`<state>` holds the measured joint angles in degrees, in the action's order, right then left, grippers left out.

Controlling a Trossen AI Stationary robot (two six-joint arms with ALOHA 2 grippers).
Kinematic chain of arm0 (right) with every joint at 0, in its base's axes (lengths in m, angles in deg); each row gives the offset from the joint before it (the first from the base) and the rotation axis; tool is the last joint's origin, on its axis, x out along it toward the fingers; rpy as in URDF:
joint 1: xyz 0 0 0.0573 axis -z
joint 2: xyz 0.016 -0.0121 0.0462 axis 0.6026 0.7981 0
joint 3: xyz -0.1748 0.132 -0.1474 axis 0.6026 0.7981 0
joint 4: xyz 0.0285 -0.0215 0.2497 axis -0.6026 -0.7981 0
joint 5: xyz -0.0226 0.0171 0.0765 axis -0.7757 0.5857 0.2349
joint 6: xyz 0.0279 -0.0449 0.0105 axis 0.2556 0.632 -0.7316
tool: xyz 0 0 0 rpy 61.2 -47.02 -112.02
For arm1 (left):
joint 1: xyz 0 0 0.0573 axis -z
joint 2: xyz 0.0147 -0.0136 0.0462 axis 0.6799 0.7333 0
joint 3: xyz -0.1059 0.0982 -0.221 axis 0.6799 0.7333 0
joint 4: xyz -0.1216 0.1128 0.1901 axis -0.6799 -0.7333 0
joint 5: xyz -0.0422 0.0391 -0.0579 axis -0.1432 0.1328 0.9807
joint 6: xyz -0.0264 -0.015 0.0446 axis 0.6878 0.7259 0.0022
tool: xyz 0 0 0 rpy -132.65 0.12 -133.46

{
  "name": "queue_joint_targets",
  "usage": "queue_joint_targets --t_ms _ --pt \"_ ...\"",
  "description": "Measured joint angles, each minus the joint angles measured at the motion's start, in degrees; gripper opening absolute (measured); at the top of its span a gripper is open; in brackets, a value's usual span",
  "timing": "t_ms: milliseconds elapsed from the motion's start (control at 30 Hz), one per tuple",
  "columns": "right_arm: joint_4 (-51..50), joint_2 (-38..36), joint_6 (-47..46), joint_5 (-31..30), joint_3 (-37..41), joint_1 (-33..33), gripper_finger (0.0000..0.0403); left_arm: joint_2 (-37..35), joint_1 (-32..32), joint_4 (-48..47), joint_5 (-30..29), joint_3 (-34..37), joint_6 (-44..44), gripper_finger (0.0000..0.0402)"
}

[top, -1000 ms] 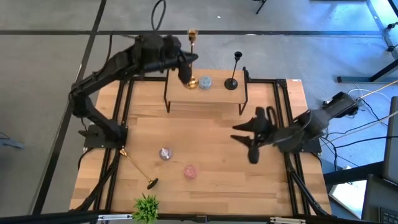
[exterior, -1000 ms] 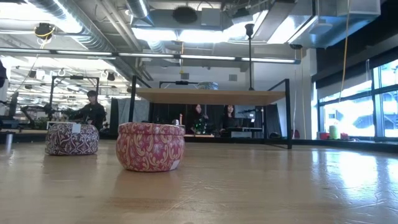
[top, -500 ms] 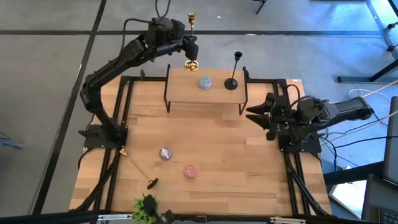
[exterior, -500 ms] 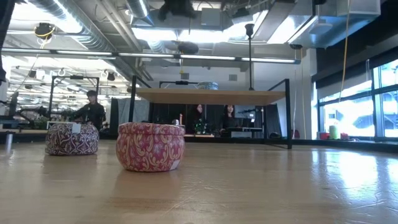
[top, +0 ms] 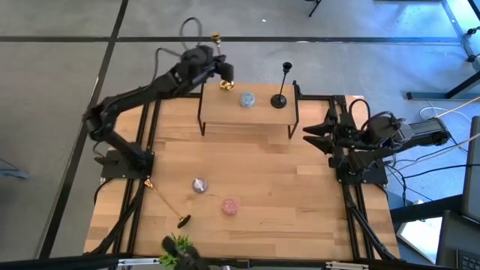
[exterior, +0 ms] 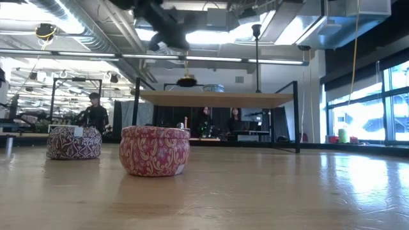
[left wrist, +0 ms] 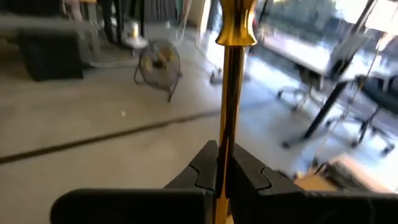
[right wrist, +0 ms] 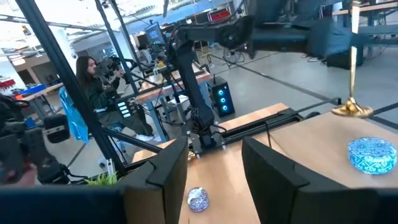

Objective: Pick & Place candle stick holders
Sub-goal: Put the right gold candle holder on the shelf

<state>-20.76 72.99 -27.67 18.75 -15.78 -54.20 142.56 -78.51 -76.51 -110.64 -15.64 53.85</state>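
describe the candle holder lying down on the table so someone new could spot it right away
Start at the wooden table and go to its front left corner, near the small green plant. The gold candle holder lies flat there, slanting. Of the other two holders, the black one is upright on the raised shelf, and the gold one is in my left gripper.

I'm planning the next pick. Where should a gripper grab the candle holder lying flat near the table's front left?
Grab the lying candle holder by its thin stem, near the middle, from straight above, fingers across it. It lies flat and diagonal on the table, round base toward the front edge. The left gripper is occupied, shut on a gold candle holder.
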Motion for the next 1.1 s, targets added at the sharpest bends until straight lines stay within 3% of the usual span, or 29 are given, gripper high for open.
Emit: queue_joint_targets --t_ms 133,367,633,1100 --pt "-0.10 0.35 0.02 -0.52 0.00 0.26 0.0156 -5.42 -0.20 5.30 -1.17 7.63 -2.33 0.0010" --pt "0.73 1.12 0.04 -1.79 0.00 2.98 0.0156 -7.47 -2.32 6.26 -0.29 12.43 -4.43 0.0010" --pt "2.05 1.40 -0.35 -1.52 0.00 4.04 0.0156 -5.10 -2.78 10.37 1.35 12.96 -5.66 0.0010" --pt "2.04 1.77 -1.53 -1.50 0.00 4.04 0.0156 -5.21 -3.15 10.15 -0.78 12.95 -7.88 0.0010"
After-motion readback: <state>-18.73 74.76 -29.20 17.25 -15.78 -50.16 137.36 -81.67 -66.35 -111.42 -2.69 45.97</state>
